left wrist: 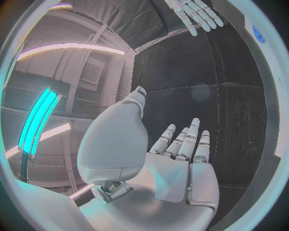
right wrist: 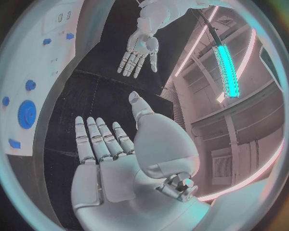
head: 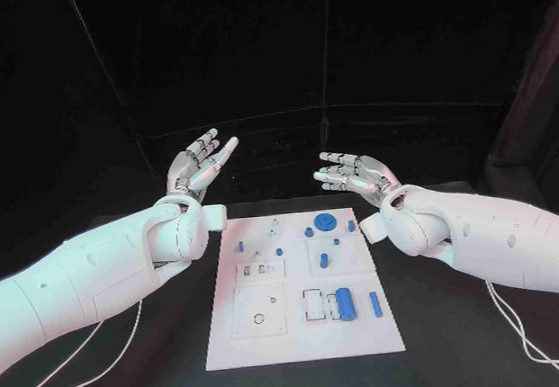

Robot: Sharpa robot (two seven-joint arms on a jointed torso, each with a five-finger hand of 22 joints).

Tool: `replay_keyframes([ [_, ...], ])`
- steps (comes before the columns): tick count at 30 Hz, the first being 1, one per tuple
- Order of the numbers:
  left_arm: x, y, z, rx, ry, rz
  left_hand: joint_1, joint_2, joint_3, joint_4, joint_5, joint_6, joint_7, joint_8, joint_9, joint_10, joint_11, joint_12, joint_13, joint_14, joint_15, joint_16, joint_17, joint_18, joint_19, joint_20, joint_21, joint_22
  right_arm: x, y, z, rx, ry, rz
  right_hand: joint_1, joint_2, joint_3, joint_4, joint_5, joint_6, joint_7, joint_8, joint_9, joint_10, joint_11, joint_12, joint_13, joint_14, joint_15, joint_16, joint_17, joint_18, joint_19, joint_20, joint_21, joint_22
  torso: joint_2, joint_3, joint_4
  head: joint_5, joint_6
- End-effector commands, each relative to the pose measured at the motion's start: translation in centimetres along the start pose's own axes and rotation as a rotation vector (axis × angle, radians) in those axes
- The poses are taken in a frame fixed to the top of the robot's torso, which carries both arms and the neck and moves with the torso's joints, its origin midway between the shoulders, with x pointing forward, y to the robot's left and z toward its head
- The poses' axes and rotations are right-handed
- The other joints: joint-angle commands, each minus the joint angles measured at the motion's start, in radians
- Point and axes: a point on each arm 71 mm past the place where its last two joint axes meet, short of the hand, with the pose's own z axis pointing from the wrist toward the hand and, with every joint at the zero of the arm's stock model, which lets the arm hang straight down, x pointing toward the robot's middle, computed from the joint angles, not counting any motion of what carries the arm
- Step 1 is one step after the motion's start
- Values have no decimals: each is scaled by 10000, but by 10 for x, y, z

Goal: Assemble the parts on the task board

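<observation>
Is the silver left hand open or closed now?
Open: the silver left hand is raised beyond the white task board, its fingers straight and apart, holding nothing.

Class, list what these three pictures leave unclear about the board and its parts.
- Head view: the small parts on the board are too small to tell their shapes.
- Right wrist view: the board is cut by the circle's rim, and the gear is bent by the lens.
- Left wrist view: the board's edge is a thin strip at the rim.
</observation>
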Motion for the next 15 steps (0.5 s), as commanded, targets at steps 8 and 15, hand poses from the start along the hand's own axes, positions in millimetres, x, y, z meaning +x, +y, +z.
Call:
replay_keyframes([
  [8, -9, -3, -7, -37, 578, -274, 301, 1073, 425, -486, -179, 4364, 1228, 942, 404, 5601, -140, 1330, 440, 3953, -366, 1474, 515, 361, 5064, -35, 2109, 1024, -11, 3, 2, -831, 34, -2450, 918, 76, 329, -999, -290, 4620, 840, 798, 285, 4145, -654, 826, 128, 4293, -807, 929, 185, 770, 3176, -180, 1317, 441, 51, -16, -5, 35, 23],
  [15, -12, -8, -18, -35, 1262, -166, 631, 1351, 401, -1239, -186, 6032, 758, 1225, 383, 7548, -717, 1743, 418, 6011, -1000, 1917, 748, 541, 6884, -471, 2678, 1117, -12, 10, 4, -1074, 661, -4618, 796, 109, 781, -1635, -196, 5595, 516, 717, 225, 5451, -1074, 706, 110, 6168, -1441, 1166, 306, 759, 4583, -831, 2144, 704, 306, -13, 47, -57, 67],
])
